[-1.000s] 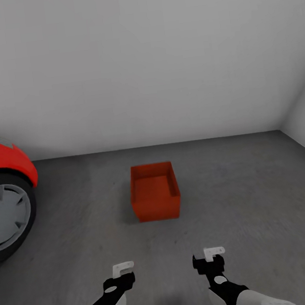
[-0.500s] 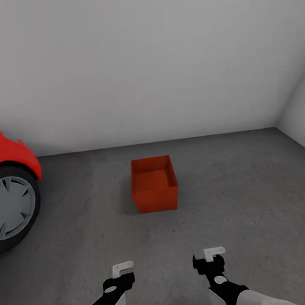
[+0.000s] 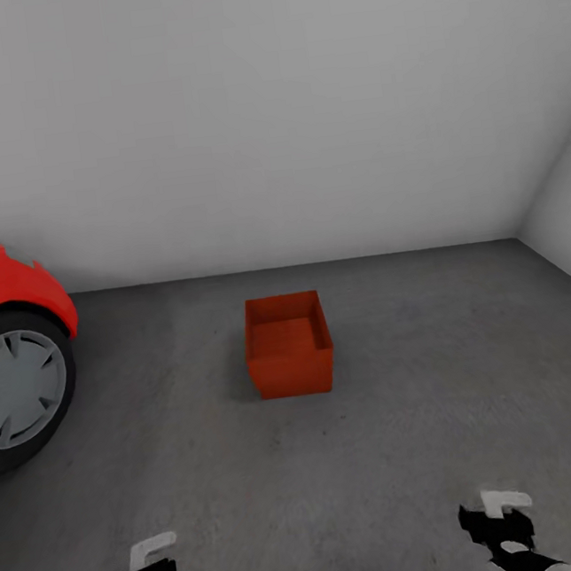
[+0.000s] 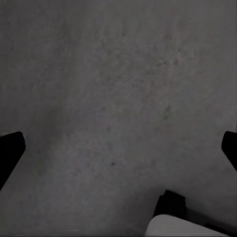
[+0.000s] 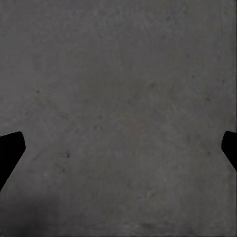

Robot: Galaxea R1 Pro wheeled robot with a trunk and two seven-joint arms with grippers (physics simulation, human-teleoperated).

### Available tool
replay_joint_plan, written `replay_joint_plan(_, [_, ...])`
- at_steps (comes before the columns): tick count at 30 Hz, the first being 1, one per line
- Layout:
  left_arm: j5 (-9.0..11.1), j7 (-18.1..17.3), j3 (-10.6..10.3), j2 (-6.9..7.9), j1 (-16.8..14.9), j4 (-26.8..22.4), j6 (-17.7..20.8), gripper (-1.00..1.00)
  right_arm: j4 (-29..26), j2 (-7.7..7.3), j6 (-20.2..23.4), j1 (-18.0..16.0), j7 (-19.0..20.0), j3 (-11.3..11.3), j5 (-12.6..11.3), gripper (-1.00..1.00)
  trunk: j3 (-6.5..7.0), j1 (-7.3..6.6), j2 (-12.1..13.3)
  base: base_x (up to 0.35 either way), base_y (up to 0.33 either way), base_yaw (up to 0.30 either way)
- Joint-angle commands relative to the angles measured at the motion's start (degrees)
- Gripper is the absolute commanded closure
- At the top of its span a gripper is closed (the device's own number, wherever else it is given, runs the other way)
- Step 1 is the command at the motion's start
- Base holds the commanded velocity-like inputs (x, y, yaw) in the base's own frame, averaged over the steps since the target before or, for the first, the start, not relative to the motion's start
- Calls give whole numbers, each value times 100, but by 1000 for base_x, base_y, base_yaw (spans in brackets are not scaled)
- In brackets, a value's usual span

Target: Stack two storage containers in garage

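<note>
Change: in the last half second I have drawn both arms back and apart; my grippers, which sat close together ahead of me, now hang wide at either side, low in the head view. The camera and the scene beyond have not shifted in that time.
Left gripper [image 3: 150,552]: empty, over bare concrete. In the left wrist view its fingertips [image 4: 10,148] stand at opposite edges of the picture with nothing but floor between them, so I read it as spread wide.
Right gripper [image 3: 502,509]: empty too. Its wrist view shows the same, dark fingertips [image 5: 10,148] far apart with only grey concrete between.
Container [image 3: 288,346]: one red-orange open-topped box sits upright on the floor [image 3: 444,409], well ahead of both grippers and roughly midway between them, near the white wall [image 3: 264,109]. It looks like a single box; whether a second is nested in it I cannot tell from here.
Red car [image 3: 13,355]: its wheel and fender lie well off beyond my left gripper, apart from the box.
Meaning for the task: with both grippers let go and pulled clear, I judge this box is placed in the garage and my arms are tucked for travel.
Next, as I judge it: if only one box is down, I must fetch the other from the living room and set it on top of this one.
</note>
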Motion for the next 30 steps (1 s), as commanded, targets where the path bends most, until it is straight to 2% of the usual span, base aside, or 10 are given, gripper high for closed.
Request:
replay_joint_plan(1, [104, 5, -53, 21, -3, 11, -7, -100, 21, -31, -14, 94, -19, -22, 56, -100, -4, 1, -4, 0, 0, 0])
replay_joint_plan(3, [232, -14, -53, 67, 8, 36, -1, -100, 39, -88, 9, 484, -15, -11, 25, -100, -4, 1, -4, 0, 0, 0])
replay_joint_plan(6, [284, -24, -53, 78, 139, 49, 1, -100, 46, -114, 13, 805, -2, 5, 18, -100, -4, 1, -4, 0, 0, 0])
replay_joint_plan(7, [301, -33, -53, 80, 456, 51, -4, -100, 49, -95, 7, 1036, 31, 20, 27, -100, -4, 1, -4, 0, 0, 0])
replay_joint_plan(12, [303, -358, -56, 73, 1151, 53, -6, -100, 50, -42, 22, 1930, 95, 44, 263, -100, -4, 1, -4, 0, 0, 0])
replay_joint_plan(15, [299, -761, -63, 59, 1421, 53, -3, -100, 56, 3, 107, 2128, 111, 41, 354, -100, -4, 1, -4, 0, 0, 0])
replay_joint_plan(16, [296, -980, -66, 27, 1553, 53, -13, -100, 57, 82, 197, 2205, 185, 40, 381, -100, -4, 1, -4, 0, 0, 0])
replay_joint_plan(18, [303, -1099, -68, -15, 1629, 53, -22, -100, 58, 165, 259, 2305, 338, 40, 393, -100, -4, 1, -4, 0, 0, 0])
replay_joint_plan(24, [277, -1186, -70, -88, 1704, 46, -33, -100, 59, 338, 319, 2613, 791, 39, 410, -100, 24, 1, -4, 0, 0, 0])
replay_joint_plan(30, [256, -1190, -72, -104, 1709, 41, -33, -100, 56, 380, 330, 2641, 837, 39, 413, -100, 78, 1, -4, 0, 0, 0])
